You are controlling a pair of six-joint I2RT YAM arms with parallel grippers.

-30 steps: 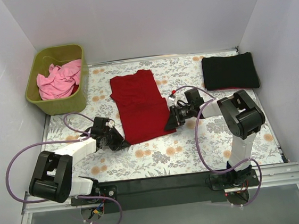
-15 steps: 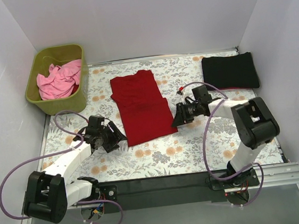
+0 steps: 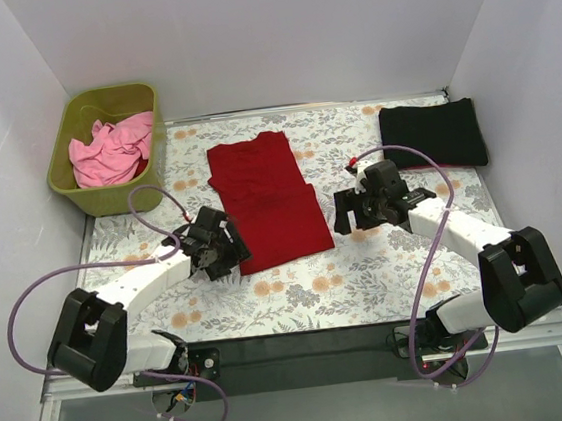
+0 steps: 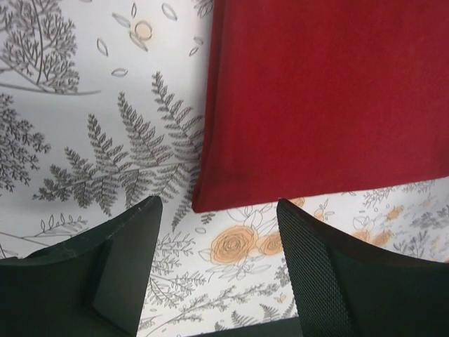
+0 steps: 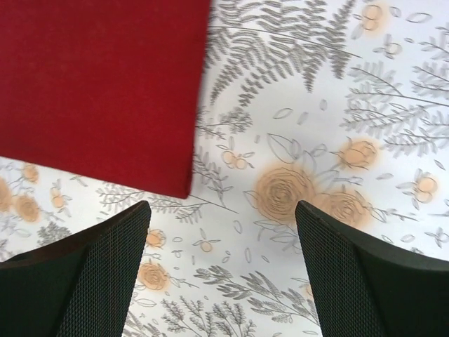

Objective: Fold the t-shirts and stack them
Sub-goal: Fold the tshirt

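One black tee [image 3: 432, 134] sat folded; red tee [image 3: 265, 202] part-folded; pink tee [image 3: 111, 148] lay in bin [image 3: 109, 196]. L gripper [image 3: 229, 258], R gripper [image 3: 346, 214]: jaws spread, empty.

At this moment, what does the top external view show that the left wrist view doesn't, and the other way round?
Only the top external: the whole layout, with the pink t-shirt in the olive bin, the folded black t-shirt at far right, and the right gripper beside the dark red t-shirt. Only the left wrist: a close look at the left gripper, jaws open with nothing between them, the red shirt's near corner lying flat just ahead. Both: the dark red t-shirt on the floral table cloth.
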